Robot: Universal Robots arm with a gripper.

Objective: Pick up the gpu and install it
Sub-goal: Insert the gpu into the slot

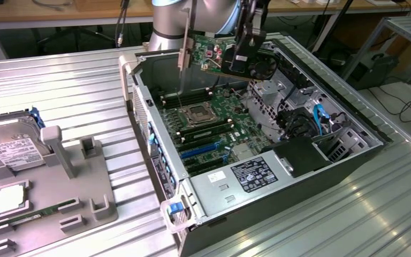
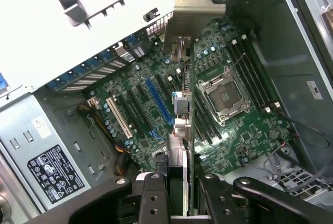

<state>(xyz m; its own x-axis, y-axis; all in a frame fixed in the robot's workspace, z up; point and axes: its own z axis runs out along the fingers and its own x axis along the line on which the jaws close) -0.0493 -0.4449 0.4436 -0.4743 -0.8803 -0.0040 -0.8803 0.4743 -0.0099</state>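
The gpu (image 1: 209, 53), a green card with a black fan and a silver bracket (image 1: 185, 48) at one end, hangs edge-down above the open computer case (image 1: 155, 144). My gripper (image 1: 243, 53) is shut on it near the fan end. In the wrist view the gpu (image 2: 178, 154) runs edge-on away from my gripper (image 2: 182, 198), with its bracket (image 2: 195, 13) at the far end. Below it lies the motherboard (image 2: 234, 125), with a blue slot (image 2: 158, 107) and the CPU socket (image 2: 223, 91). The card stands clear of the board.
In the case, a power supply (image 1: 252, 174) sits at the near end, and drive bays with blue cables (image 1: 316, 120) line the exterior view's right. A grey fixture (image 1: 70, 182) on the exterior view's left holds a hard drive (image 1: 9, 147) and a RAM stick (image 1: 27, 219).
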